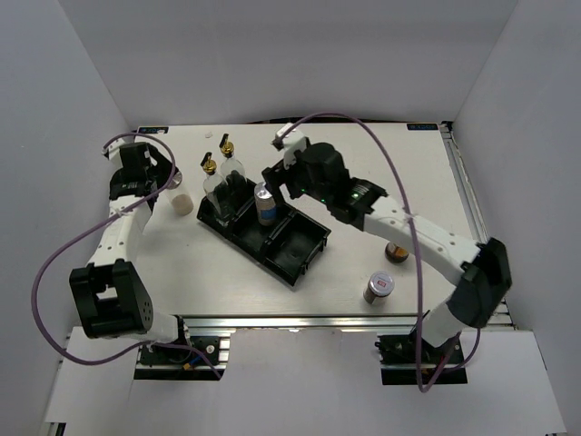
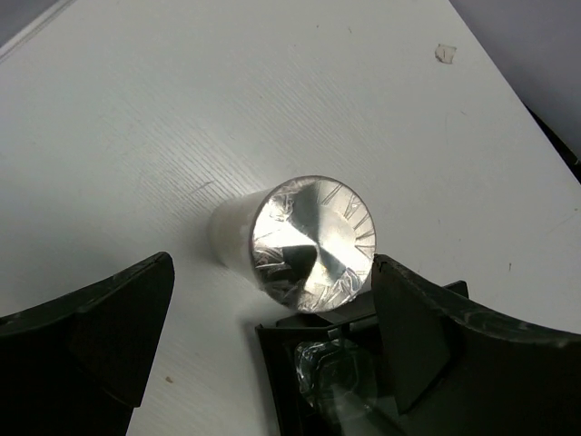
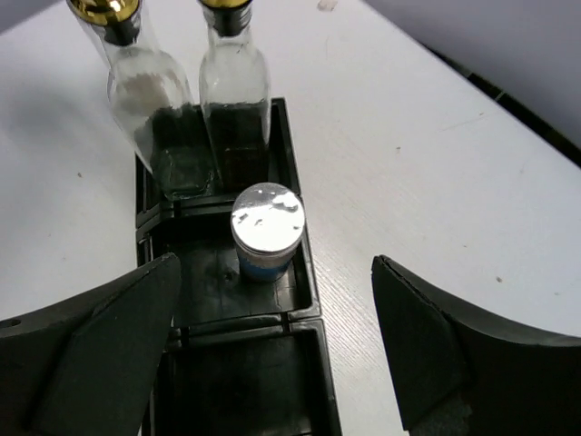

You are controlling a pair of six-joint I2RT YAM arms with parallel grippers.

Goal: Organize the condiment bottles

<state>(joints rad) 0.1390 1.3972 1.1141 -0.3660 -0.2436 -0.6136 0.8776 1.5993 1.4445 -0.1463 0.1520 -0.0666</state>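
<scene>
Left fingers (image 2: 91, 336) are spread wide and hold nothing. A silver-lidded shaker jar (image 2: 313, 243) with a pale body stands upright on the white surface (image 2: 182, 109) right at their tips. It is closer to the finger on the right of the wrist view, and whether it touches that finger cannot be told. This spot is at the far left of the surface, well left of the black tray (image 1: 304, 245).

Right fingers (image 3: 436, 345) are also wide with nothing in them, hovering above the tray's middle compartment.

The tray lies diagonally mid-surface with three compartments in a row. The far-left end compartment holds two clear glass bottles (image 3: 234, 100) with gold spout caps, upright and side by side. The middle compartment holds a blue-labelled jar (image 3: 266, 232) with a silver lid, upright, just beside the tray's long back wall.

On the near right of the surface, outside the tray, another silver-lidded jar (image 1: 379, 287) stands upright by itself. Just beyond it is a dark jar (image 1: 396, 252), partly hidden under the right arm, with a brownish top whose exact colour is hard to tell.
</scene>
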